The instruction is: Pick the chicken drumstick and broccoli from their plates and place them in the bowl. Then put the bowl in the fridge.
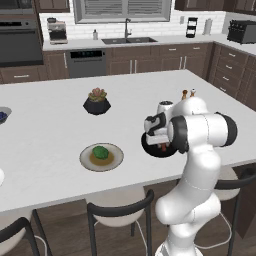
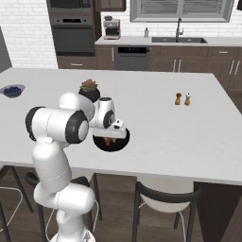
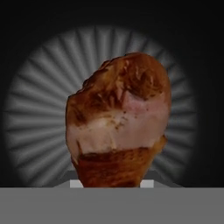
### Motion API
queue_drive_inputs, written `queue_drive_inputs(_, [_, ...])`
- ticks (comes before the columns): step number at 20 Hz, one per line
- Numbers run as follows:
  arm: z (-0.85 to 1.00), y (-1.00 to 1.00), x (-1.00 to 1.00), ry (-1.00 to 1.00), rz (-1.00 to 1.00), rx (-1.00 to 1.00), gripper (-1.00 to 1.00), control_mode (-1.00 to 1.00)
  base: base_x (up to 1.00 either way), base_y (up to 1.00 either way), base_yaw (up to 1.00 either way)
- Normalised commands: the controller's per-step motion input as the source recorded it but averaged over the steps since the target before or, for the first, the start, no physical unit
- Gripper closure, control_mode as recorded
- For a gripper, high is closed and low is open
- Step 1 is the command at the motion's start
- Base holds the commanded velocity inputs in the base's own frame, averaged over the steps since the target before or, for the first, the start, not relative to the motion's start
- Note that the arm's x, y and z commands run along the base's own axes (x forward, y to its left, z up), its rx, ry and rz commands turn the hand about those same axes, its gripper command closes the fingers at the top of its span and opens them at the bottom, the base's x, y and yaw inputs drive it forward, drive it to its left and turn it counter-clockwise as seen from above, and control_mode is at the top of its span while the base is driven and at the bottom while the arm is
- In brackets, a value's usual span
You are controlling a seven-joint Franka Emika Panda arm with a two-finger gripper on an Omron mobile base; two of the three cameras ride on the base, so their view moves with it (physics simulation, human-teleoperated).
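While the claw (image 1: 162, 145) pinches the chicken drumstick (image 3: 119, 120) just above the bowl (image 1: 150, 148), the broccoli (image 1: 100, 152) waits off to its left, and the fridge step remains.

Gripper (image 1: 162, 145) over black bowl (image 1: 150, 148), holding drumstick (image 1: 163, 147); broccoli (image 1: 100, 152) on grey-rimmed plate (image 1: 85, 158)

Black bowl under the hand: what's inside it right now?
The chicken drumstick hangs over the black bowl, in the gripper. Behind the meat, the hand view shows the bowl's ribbed bottom; the drumstick and hand cover the rest.
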Motion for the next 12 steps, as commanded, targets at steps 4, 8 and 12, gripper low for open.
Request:
queue_drive_inputs(4, [-0.06,0.0,0.03,0.0,0.0,0.0,-1.0,-1.0,0.0,0.0,0.0])
queue_drive_inputs(8, [0.0,0.0,0.0,0.0,0.0,0.0,-1.0,-1.0,0.0,0.0,0.0])
queue_drive_inputs(12, [0.0,0.0,0.0,0.0,0.0,0.0,-1.0,-1.0,0.0,0.0,0.0])
